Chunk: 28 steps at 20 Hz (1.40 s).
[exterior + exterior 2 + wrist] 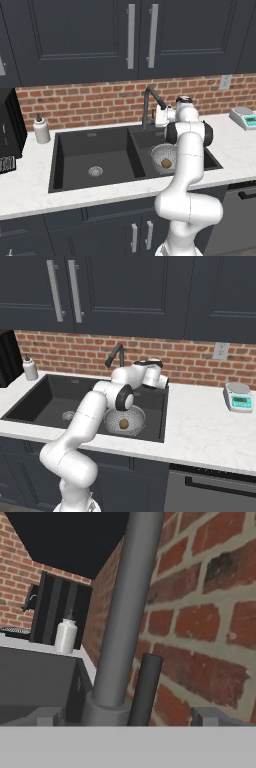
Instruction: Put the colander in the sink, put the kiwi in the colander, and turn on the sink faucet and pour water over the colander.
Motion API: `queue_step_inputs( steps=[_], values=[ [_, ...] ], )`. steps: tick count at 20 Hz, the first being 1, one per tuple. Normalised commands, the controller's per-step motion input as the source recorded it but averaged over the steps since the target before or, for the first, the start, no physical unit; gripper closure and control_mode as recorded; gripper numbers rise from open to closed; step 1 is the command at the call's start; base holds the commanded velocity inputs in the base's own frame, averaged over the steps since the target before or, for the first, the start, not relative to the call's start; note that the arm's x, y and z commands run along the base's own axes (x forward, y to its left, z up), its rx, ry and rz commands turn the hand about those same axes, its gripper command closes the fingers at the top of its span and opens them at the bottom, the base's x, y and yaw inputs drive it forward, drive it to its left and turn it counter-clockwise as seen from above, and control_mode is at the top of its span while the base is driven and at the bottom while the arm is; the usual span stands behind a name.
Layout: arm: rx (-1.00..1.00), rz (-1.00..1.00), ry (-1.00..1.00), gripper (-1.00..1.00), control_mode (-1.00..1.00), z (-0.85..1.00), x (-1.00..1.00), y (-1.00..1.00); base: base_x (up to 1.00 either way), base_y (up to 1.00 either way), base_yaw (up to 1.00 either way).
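Colander (163, 156) sits in right basin of sink (70, 145); kiwi (166, 163) inside colander. Both placements done. Remaining: faucet (148, 102) on, no water visible. Pincer (132, 714) apart, at faucet base beside lever (145, 687), nothing held.

I get flat, even light with no glare on the pale worktop (30, 185). The black sink (75, 150) beside it reads dim inside, shadows faint. Edges look soft and pixelated; no lens distortion shows.
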Motion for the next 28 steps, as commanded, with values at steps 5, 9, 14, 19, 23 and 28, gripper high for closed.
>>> queue_step_inputs(
  steps=[5,9,14,19,23,28],
  values=[
    [0.03,0.01,0.00,-1.00,-1.00,0.11,0.21,0.16,0.00,0.00,0.00],
    [0.05,0.01,0.00,-1.00,-1.00,0.15,0.23,0.18,0.00,0.00,0.00],
    [0.05,0.01,0.01,1.00,-1.00,0.16,0.27,0.19,0.00,0.00,0.00],
    [0.05,0.04,0.02,1.00,-1.00,0.13,0.37,0.06,0.00,0.00,0.00],
    [0.07,0.09,0.00,1.00,-1.00,0.12,0.40,0.00,0.00,0.00,0.00],
    [0.08,0.09,0.00,1.00,-1.00,0.14,0.42,0.00,0.00,0.00,0.00]
  ],
)
